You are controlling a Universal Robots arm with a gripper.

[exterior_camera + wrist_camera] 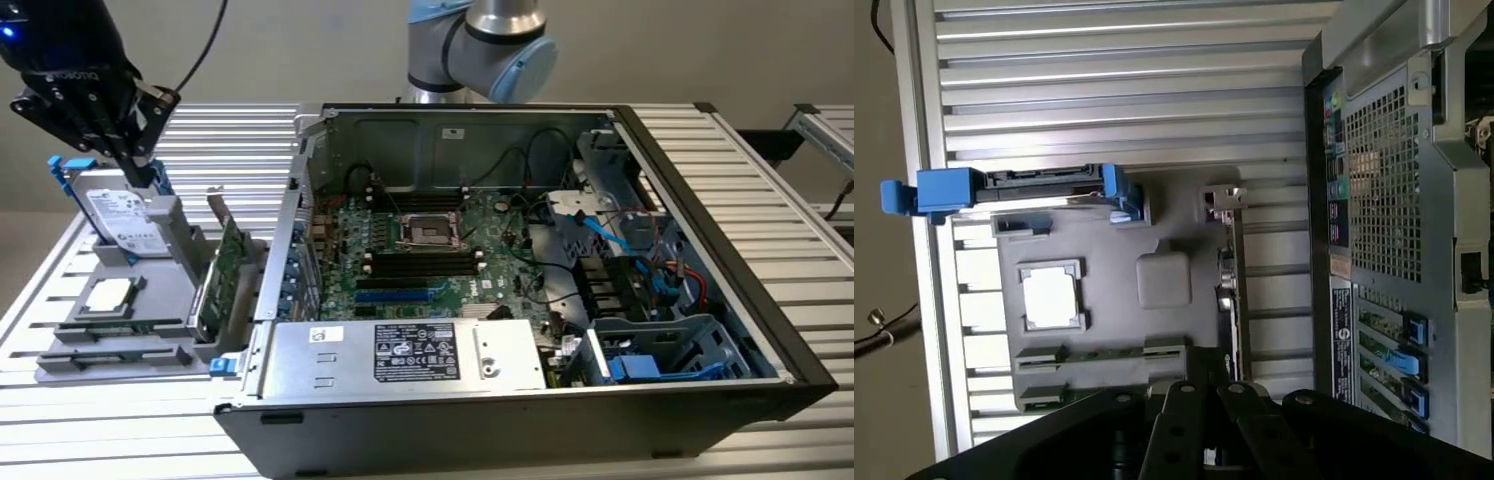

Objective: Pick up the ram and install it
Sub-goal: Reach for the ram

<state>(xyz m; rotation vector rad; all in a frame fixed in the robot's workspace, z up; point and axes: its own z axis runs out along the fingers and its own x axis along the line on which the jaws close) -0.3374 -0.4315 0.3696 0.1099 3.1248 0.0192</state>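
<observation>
The gripper [139, 168] was clenched shut with nothing between its fingers. In the exterior view it hung at the exterior view's left, its tips just above the top edge of a hard drive [118, 215]. That drive stood upright in a blue caddy [56, 170] at the far end of a grey holder tray [80, 365].

In the wrist view the closed gripper [1206, 385] sat over the same tray [1104, 230]. A processor [1049, 298] lay flat in the tray's square pocket. Just beside it a thin greenish strip, apparently the ram [1104, 353], stood on edge in a narrow slot. In the exterior view the ram [120, 326] lay between the processor [110, 296] and the tray's near end, apart from the gripper.

An expansion card [230, 262] stood upright along the tray's side nearest the open computer case [747, 300]. Inside the case, the black memory slots [420, 263] on the motherboard [400, 230] held no stick. Tray and case rested on a slatted metal table [227, 130].
</observation>
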